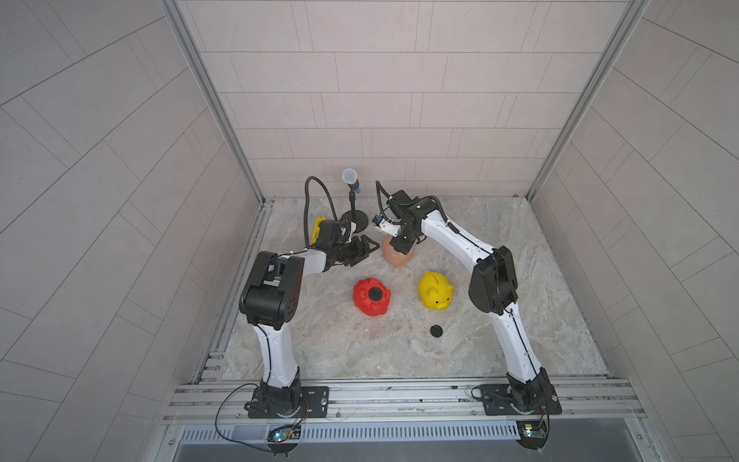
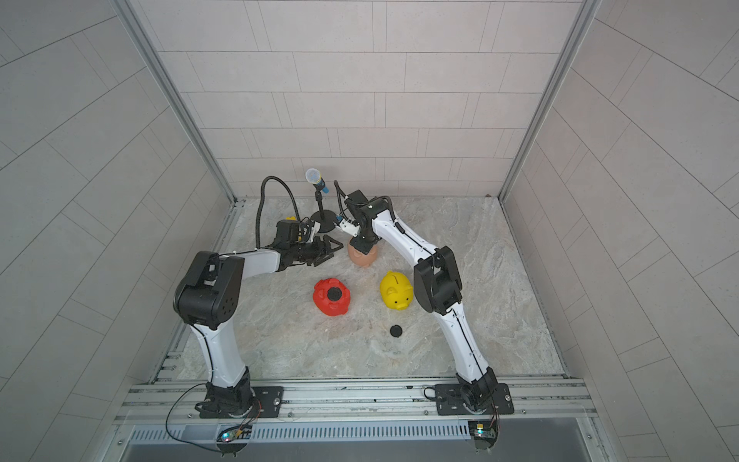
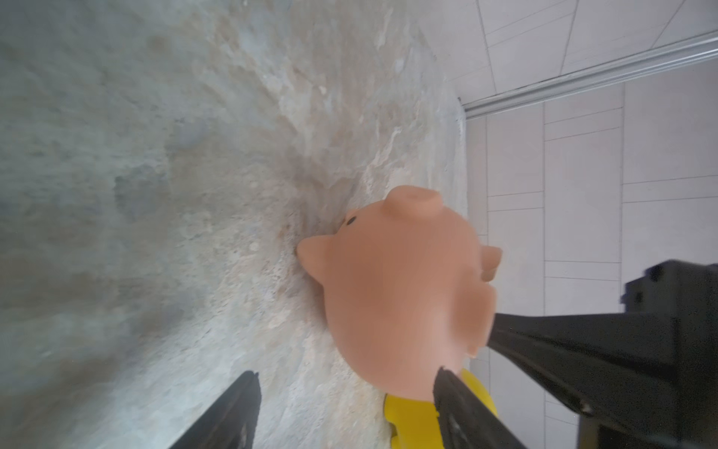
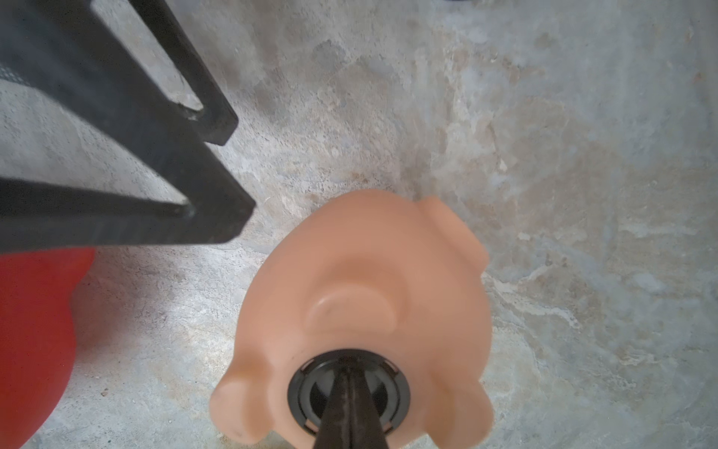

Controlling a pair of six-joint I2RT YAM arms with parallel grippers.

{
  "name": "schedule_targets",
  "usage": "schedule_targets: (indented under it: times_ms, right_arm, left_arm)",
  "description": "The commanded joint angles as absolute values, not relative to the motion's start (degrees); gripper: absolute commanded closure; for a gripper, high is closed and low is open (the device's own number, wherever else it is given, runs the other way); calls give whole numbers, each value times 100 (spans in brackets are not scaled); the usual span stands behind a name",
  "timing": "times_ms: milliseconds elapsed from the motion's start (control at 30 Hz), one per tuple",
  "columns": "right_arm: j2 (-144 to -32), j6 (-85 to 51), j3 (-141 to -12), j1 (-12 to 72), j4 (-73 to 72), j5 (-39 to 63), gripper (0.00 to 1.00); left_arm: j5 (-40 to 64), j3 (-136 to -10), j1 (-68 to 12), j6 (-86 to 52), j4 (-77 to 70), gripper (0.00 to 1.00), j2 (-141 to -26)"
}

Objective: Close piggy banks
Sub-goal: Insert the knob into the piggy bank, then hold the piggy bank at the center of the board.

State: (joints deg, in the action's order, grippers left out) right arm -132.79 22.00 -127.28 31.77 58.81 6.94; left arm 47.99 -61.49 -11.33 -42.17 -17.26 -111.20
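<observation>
Peach-pink pig [image 4: 361, 287]: belly-up at the back of the counter [image 1: 360, 352], black plug [image 4: 303, 392] seated in its belly hole, my right claw [image 4: 347, 363] pinched together on that plug.

Red pig [image 1: 371, 297]: also belly-up, mid-counter on my left side, its hole filled by a second black plug [image 1: 375, 294].

Yellow pig [image 1: 435, 295]: upright, coin slot on top, snout toward my base, apart from both.

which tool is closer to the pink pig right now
Right. The right tool is shut, its tips on the black plug in the belly of the pink pig. The left tool stands open beside the pig, not touching.
</observation>
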Motion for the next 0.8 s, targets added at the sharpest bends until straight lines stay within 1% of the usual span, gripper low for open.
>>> schedule_targets:
  times_ms: [0, 33, 100, 200, 300, 500, 667, 767]
  right_arm:
    - [-13810, 2178, -12577, 3166, 6229, 813, 100]
    - [-13803, 2175, -12577, 3160, 6231, 831, 100]
    - [-13794, 2163, -12577, 3149, 6230, 865, 100]
    - [-13800, 2153, -12568, 3139, 6230, 877, 100]
    - [-13799, 2145, -12568, 3142, 6230, 879, 100]
    - [-13799, 2128, -12568, 3138, 6224, 879, 100]
    - [-13816, 2109, -12568, 3138, 6208, 878, 100]
    - [-13816, 2106, -12568, 3136, 6214, 877, 100]
  left_arm:
    - [5175, -6057, -1097, -4817, -2956, 15, -11263]
    - [5261, -6025, -1078, -5035, -3300, 10, -11328]
    - [5452, -5956, -1085, -5657, -4263, 4, -11540]
    - [5649, -5950, -1063, -6562, -5529, 1, -11934]
    - [5754, -6013, -1012, -7130, -6214, 0, -12239]
    - [5766, -6097, -1002, -7195, -6222, 0, -12352]
    - [5729, -6165, -1072, -7047, -5970, 0, -12389]
    - [5709, -6221, -1120, -6726, -5522, 0, -12369]
